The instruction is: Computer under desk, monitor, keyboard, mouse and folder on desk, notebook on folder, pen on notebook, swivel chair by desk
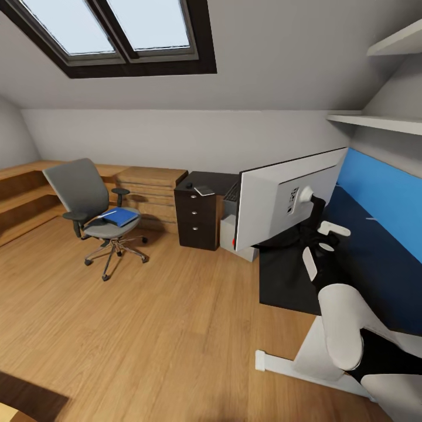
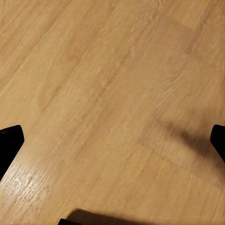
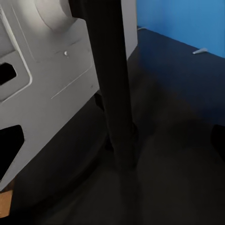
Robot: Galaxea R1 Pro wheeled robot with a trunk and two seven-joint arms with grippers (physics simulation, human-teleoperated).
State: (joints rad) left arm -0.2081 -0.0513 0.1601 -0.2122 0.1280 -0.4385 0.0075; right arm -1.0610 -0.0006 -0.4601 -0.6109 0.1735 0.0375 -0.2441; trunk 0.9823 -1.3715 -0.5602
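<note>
Monitor (image 1: 287, 199) stands on the glossy black desk (image 1: 287, 281) with its pale grey back toward us, a small red dot at its lower corner; in the right wrist view we see its thin black stand (image 3: 115, 93) rising from the desk top close before the camera, the grey rear shell (image 3: 42, 79) beside it; the right gripper (image 1: 325, 246) sits just behind that stand, its white fingers (image 1: 334, 228) apart and closed on nothing that we can see. Behind the desk runs a blue upright panel (image 1: 381, 199); a small pale bracket of the panel shows at its foot. Beyond the monitor stands the black drawer unit (image 1: 196, 220) with silver knobs; a small dark object and a flat grey one lie on its top, too small for us to name; a light-grey box (image 1: 230, 231) shows between the unit and the monitor. Well apart, on the wooden floor (image 1: 146, 328), stands the swivel chair (image 1: 97, 208) with the blue folder (image 1: 120, 217) on its seat. The left gripper (image 2: 112, 140) looks down at bare floor boards, its dark fingertips (image 2: 9, 145) spread wide, holding nothing.
</note>
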